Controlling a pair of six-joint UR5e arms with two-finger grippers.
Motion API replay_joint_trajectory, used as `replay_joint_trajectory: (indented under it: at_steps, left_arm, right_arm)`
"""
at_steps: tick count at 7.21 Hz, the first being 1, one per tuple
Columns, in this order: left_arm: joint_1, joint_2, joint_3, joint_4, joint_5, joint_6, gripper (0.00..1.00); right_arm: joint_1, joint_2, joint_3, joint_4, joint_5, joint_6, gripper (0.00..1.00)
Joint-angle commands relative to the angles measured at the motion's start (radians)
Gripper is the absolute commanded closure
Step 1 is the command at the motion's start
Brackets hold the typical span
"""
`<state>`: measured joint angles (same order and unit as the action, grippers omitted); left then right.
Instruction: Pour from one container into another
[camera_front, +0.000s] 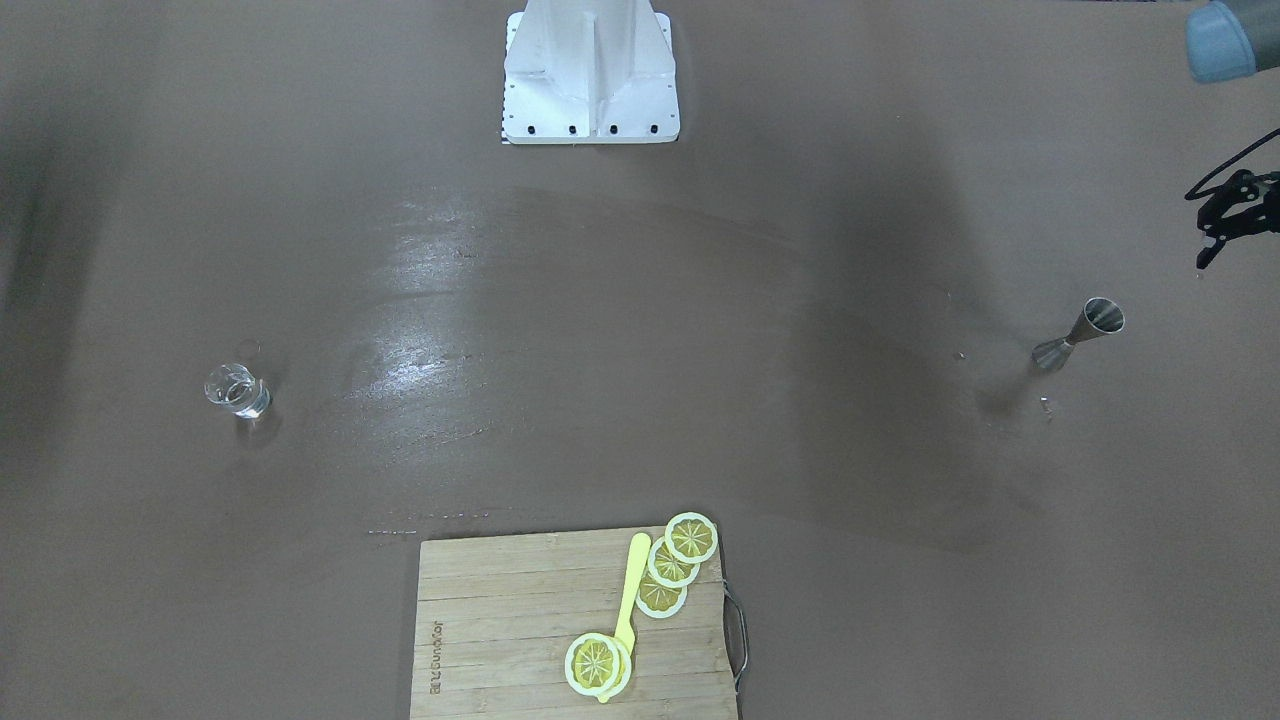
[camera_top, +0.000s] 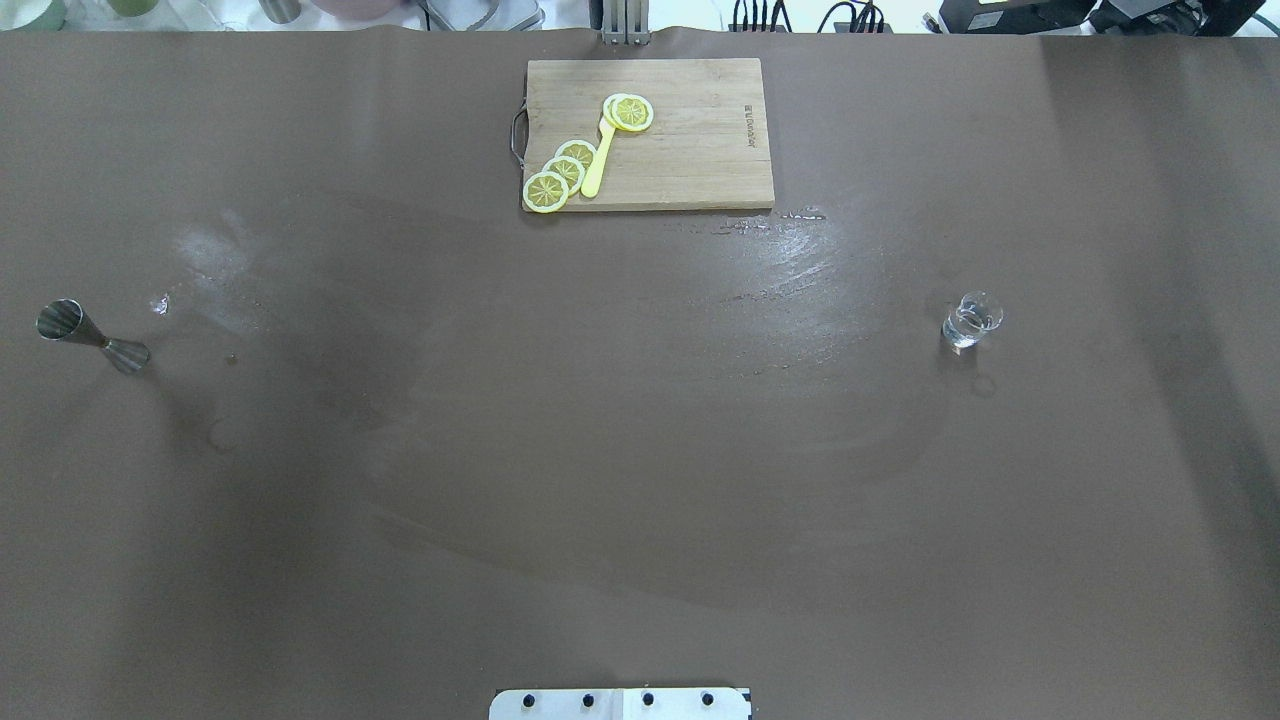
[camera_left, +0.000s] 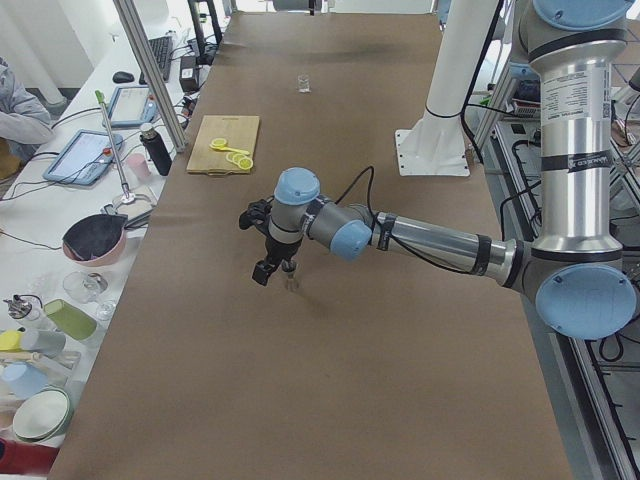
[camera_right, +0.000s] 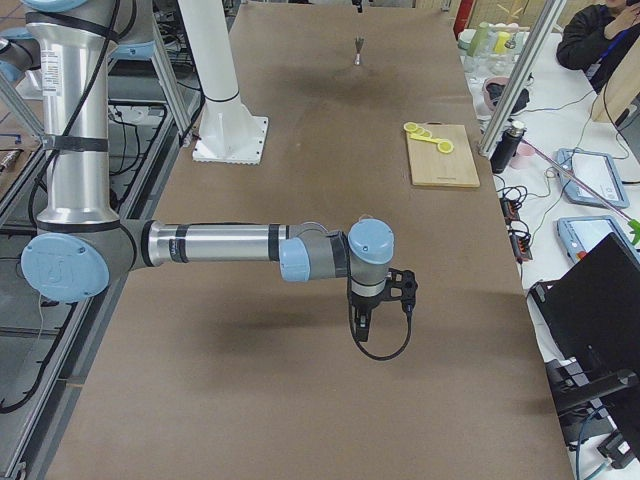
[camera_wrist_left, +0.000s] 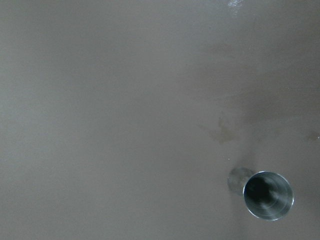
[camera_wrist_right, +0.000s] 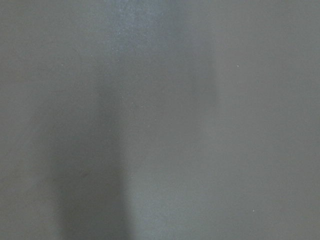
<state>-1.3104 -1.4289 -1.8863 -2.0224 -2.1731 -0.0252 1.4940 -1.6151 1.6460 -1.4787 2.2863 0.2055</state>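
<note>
The clear glass (camera_front: 238, 390) stands upright on the brown table, also visible in the overhead view (camera_top: 972, 320) and far off in the left side view (camera_left: 303, 84). The metal jigger (camera_front: 1080, 335) stands upright near the opposite table end (camera_top: 92, 337). My left gripper (camera_left: 268, 268) hovers just above and beside the jigger (camera_left: 292, 284); the left wrist view looks down into the jigger's open cup (camera_wrist_left: 268, 195). My right gripper (camera_right: 360, 325) hangs over bare table, with the glass hidden in that view. I cannot tell whether either gripper is open or shut.
A wooden cutting board (camera_top: 700, 150) with lemon slices (camera_top: 560, 175) and a yellow utensil (camera_top: 597, 160) lies at the far middle edge. The white robot base (camera_front: 590, 90) stands at the near middle. Benches with clutter and people flank the table's far side.
</note>
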Motion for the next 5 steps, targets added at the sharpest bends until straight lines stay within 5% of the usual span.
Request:
replay_joint_trajectory:
  at_steps: [1,5]
  left_arm:
    - [-0.001,0.120,-0.033,-0.329,0.029,-0.172,0.01]
    - [0.055,0.191,0.076,-0.776,0.230,-0.394,0.01]
  right_arm:
    - [0.000,0.009,-0.029,-0.003,0.031,-0.001,0.00]
    - [-0.063,0.138,-0.026,-0.008,0.027,-0.003,0.00]
